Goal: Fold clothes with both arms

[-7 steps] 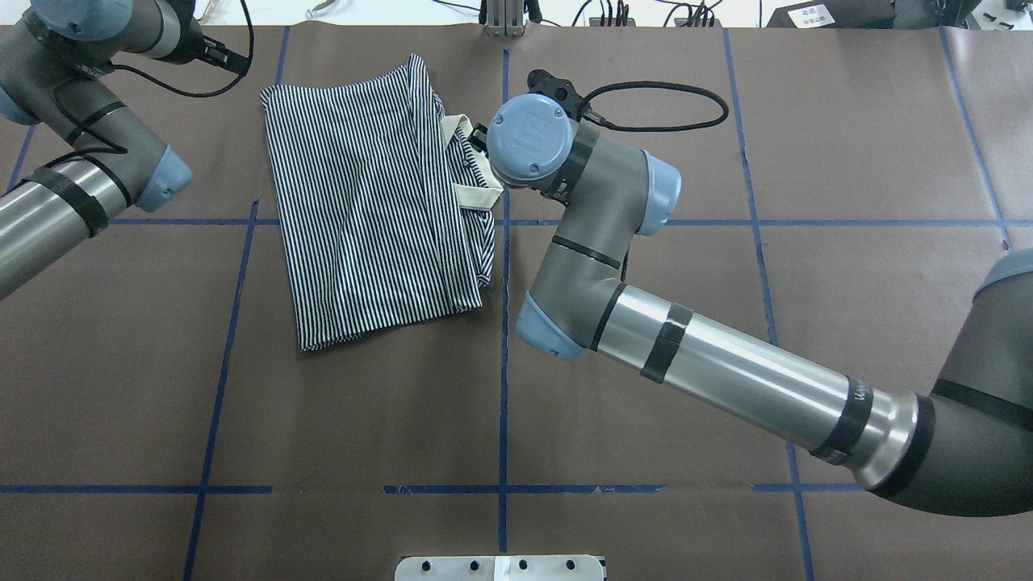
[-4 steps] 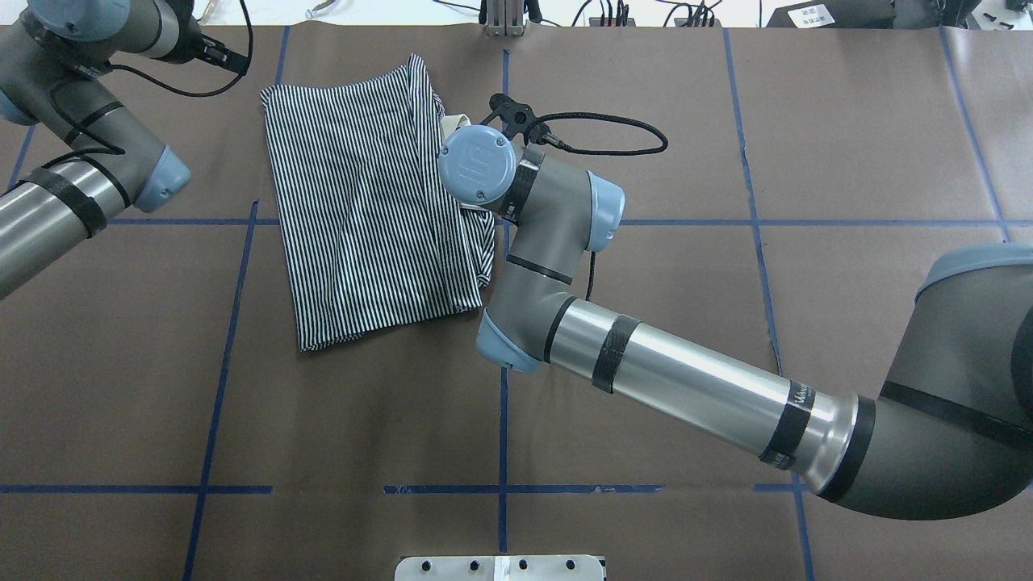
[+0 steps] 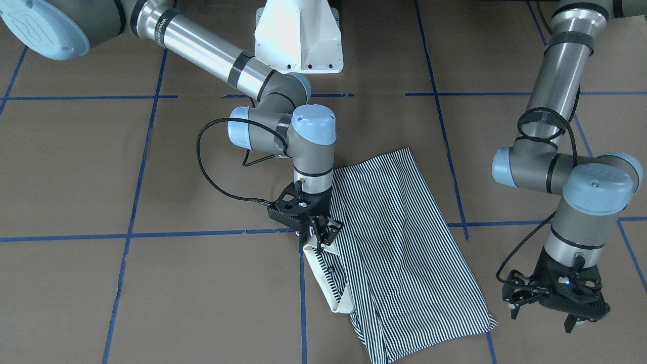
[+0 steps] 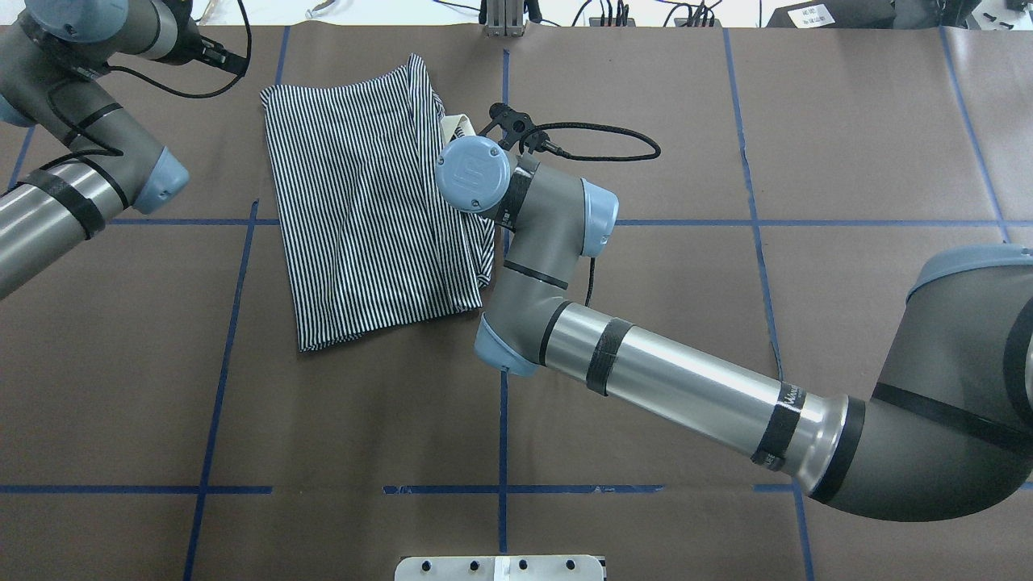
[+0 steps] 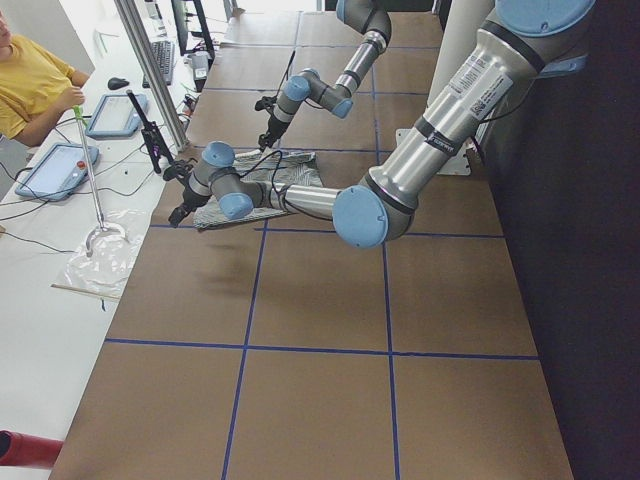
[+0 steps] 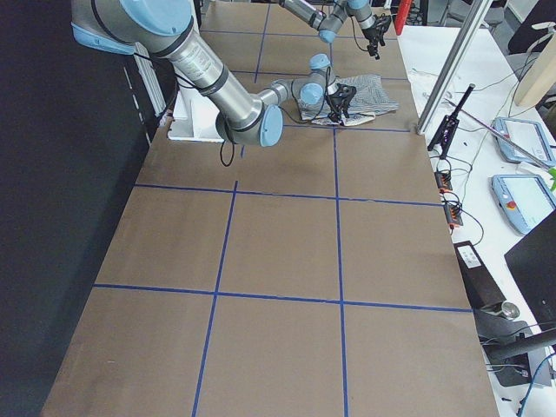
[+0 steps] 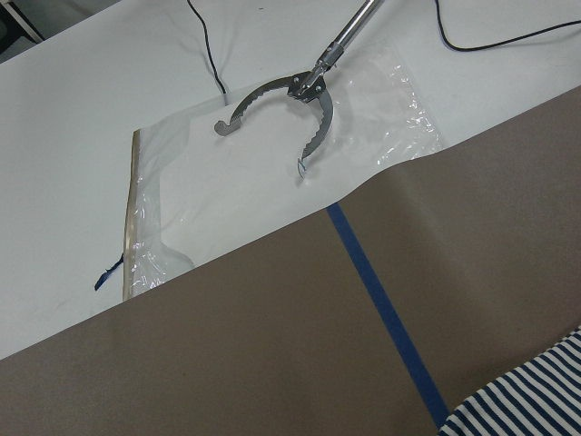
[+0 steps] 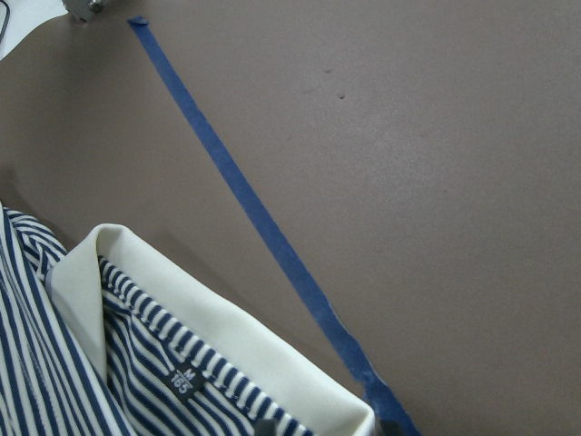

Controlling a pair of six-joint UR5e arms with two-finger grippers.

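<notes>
The striped polo shirt (image 4: 363, 202) lies folded lengthwise on the brown table, also seen in the front view (image 3: 404, 242). Its cream collar (image 3: 333, 298) is at the edge nearest the right arm. My right gripper (image 3: 322, 237) is down on the collar's end. In the right wrist view two fingertips (image 8: 263, 425) stand a little apart with the collar (image 8: 209, 318) between them, and it is closing. In the overhead view the wrist hides it. My left gripper (image 3: 556, 303) hangs open and empty above the table beside the shirt's far corner (image 7: 531, 400).
The white pedestal (image 3: 298, 35) stands at the robot's base. Blue tape lines (image 4: 504, 363) cross the table. A metal grabber tool (image 7: 304, 100) lies on a plastic bag on the white side table beyond the table's left end, where an operator (image 5: 30, 75) sits.
My right arm has swung left and lowered onto the collar, so its wrist now covers most of the collar from above. The left arm has barely moved. The shirt lies as before.
</notes>
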